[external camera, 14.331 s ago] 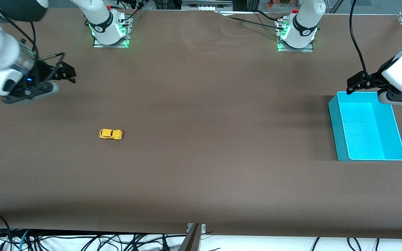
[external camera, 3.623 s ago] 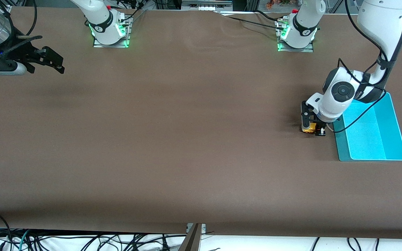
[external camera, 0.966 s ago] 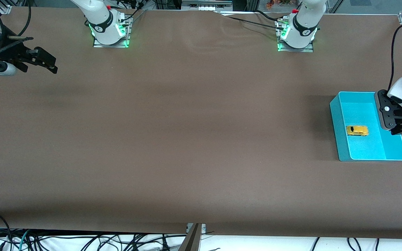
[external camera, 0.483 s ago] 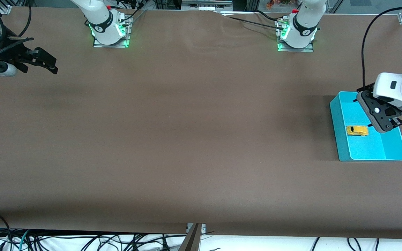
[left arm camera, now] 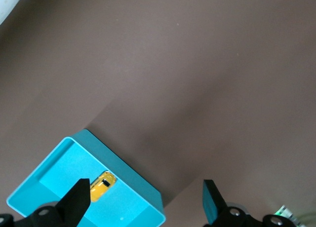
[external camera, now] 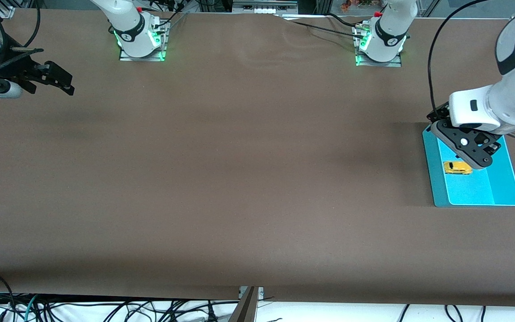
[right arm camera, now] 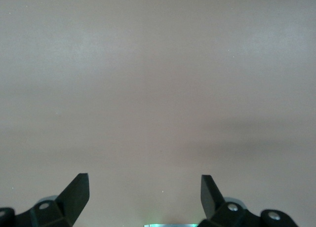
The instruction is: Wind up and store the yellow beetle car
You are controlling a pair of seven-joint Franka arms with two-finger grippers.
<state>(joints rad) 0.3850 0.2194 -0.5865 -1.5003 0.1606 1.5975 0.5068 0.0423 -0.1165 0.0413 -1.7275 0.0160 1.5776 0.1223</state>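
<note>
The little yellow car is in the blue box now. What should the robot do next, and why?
Probably just lift the left gripper up and away. The yellow beetle car already lies inside the cyan bin, both grippers are open and empty, and the right gripper waits at its end.

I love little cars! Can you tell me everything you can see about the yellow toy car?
The yellow beetle car is tiny, bright yellow and rounded, with dark windows; it looks like shiny painted metal or plastic. It lies inside the cyan bin, on the bin's floor, close to the wall facing the right arm's end of the table. Nothing grips it: the left gripper hangs open above the bin, not touching the car. Its wheels are too small to make out.
</note>
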